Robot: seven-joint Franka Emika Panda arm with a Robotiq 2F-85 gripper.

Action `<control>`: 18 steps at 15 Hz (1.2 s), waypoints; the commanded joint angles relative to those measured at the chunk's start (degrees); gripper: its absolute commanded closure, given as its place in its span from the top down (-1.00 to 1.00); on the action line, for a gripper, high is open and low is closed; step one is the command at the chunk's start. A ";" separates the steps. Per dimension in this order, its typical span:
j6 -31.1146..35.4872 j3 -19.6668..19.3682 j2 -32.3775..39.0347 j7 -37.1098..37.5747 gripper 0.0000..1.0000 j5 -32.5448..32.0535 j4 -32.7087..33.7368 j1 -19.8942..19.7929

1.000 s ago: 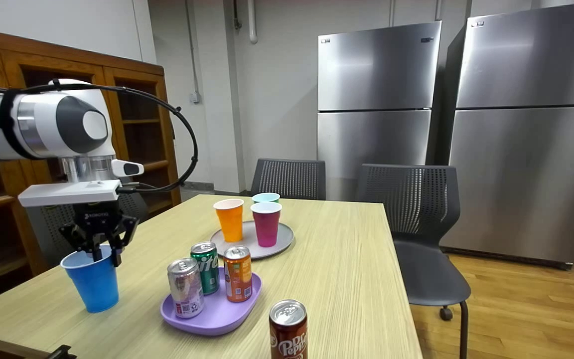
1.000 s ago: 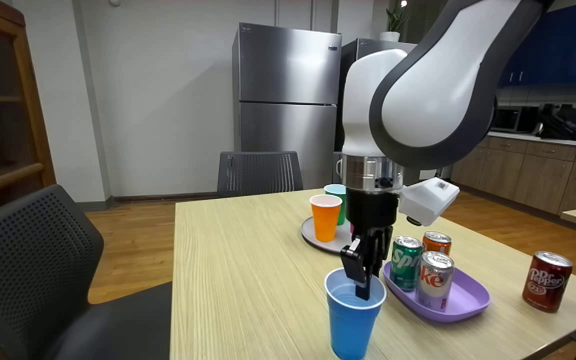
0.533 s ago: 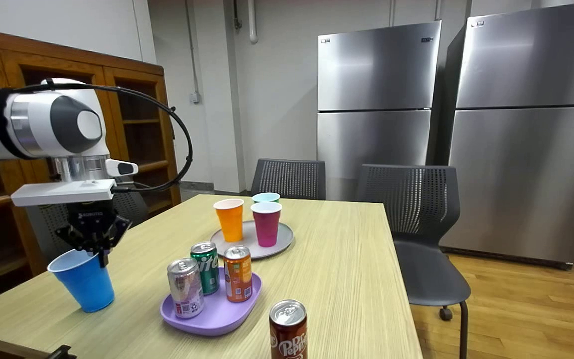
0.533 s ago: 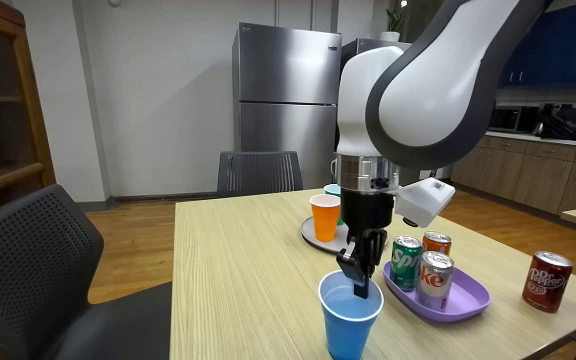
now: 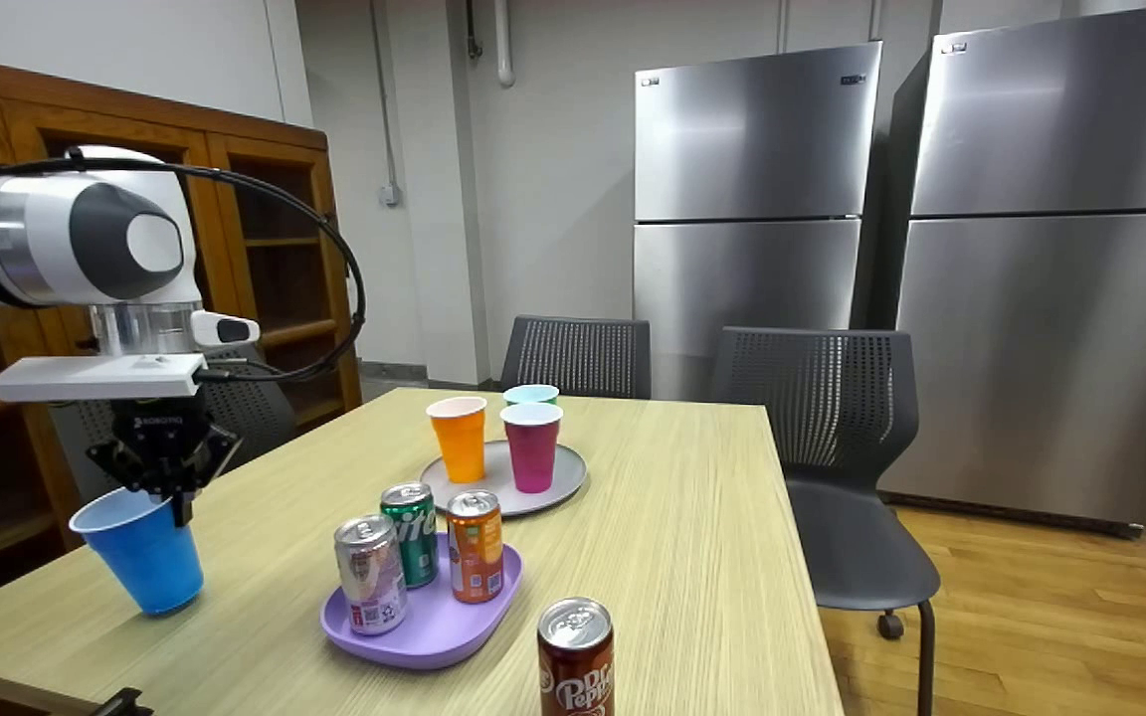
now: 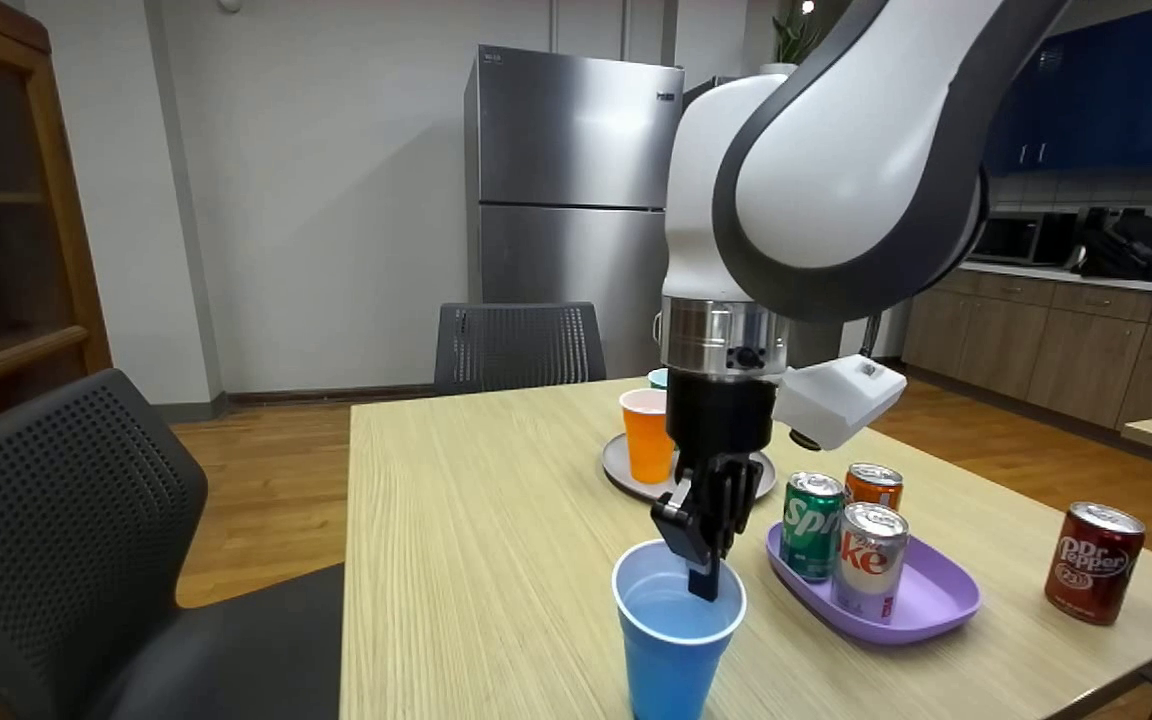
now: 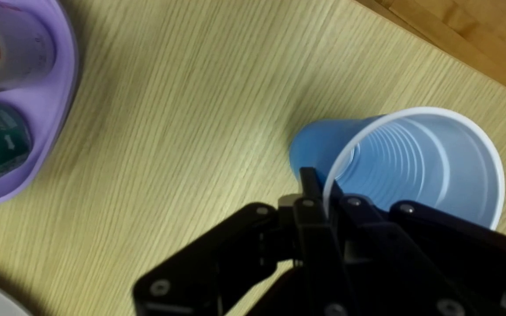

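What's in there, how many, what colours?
Table: one, tan, middle
Held cup: one, blue, in jaws
Plate: one, grey, on table
Other cups: three, orange, magenta, green, on plate
Tray: one, purple, on table
Cans: three, silver, green, orange, on tray
Dr Pepper can: one, maroon, on table
Chairs: three, grey, round table
Fridges: two, silver, behind
Bookcase: one, brown, left side
Microwave: one, dark, on counter
Plant: one, green, high up
Robot arm: one, white, above table
Jaws: two, black, below arm

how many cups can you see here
4: a blue cup held in the gripper, an orange cup and a purple cup on the gray plate, and a green cup behind those, mostly hidden. Others nested inside these might not show.
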 commanded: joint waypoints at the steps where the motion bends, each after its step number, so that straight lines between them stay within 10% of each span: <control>1: -0.74 0.06 -4.39 -0.33 -0.98 2.99 -1.32 -0.53; 18: -2.32 -7.76 -7.06 2.23 -0.98 4.38 2.90 -4.97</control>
